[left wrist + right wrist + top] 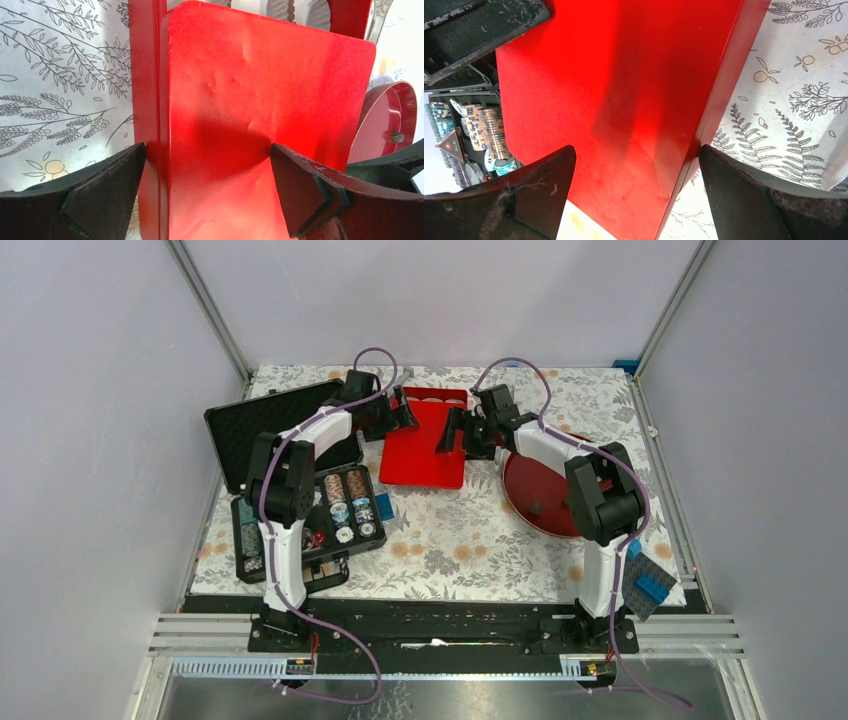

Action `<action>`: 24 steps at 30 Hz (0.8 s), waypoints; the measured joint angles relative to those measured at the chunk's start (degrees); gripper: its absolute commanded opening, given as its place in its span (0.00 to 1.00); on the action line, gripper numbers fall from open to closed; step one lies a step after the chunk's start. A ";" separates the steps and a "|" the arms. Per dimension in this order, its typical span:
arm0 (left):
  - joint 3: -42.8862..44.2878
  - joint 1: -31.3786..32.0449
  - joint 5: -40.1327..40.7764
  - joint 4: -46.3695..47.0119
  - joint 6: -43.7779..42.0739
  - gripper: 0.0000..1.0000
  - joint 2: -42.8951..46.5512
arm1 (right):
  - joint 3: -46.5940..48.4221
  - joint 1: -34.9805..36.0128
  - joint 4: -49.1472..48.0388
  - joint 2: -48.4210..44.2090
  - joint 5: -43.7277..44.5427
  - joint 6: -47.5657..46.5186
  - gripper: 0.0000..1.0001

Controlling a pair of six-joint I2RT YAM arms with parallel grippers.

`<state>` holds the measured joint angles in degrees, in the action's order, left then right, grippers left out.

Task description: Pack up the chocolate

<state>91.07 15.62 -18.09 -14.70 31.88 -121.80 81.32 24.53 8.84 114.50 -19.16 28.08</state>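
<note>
- Left gripper [404,413] is at the far left edge of the red box [425,455]. Its jaws are spread wide with nothing held. In the wrist view one fingertip [136,152] sits at the box's side edge and the other is over the lid.
- Right gripper [455,430] is at the box's right side, also spread wide and empty, straddling the red panel.
- We spot small dark lumps of chocolate [535,507] in the round red tin [520,480], right of the box.
- Black case [300,510] with chips sits to the left.
</note>
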 measured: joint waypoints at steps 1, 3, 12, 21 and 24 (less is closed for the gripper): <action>-0.57 0.11 0.04 0.52 -0.02 0.98 0.26 | 0.02 0.00 0.07 0.00 0.13 -0.24 1.00; -1.95 0.35 0.17 1.38 -0.02 0.98 1.07 | -0.02 0.00 0.20 0.00 0.26 -0.48 1.00; -13.75 3.52 0.31 4.24 1.64 0.97 9.07 | -8.20 -0.22 -1.29 -4.02 1.60 -2.78 1.00; -22.43 10.47 1.55 3.13 2.56 0.97 16.92 | -23.43 -0.31 -1.46 -16.94 1.77 -3.04 1.00; -25.49 13.53 2.10 1.77 3.30 0.97 20.37 | -26.27 -0.31 0.72 -20.72 2.82 -3.63 1.00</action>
<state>65.58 29.15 -15.99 -12.93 35.18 -101.43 55.05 24.23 9.56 93.78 -16.34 24.45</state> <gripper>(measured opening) 0.976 0.994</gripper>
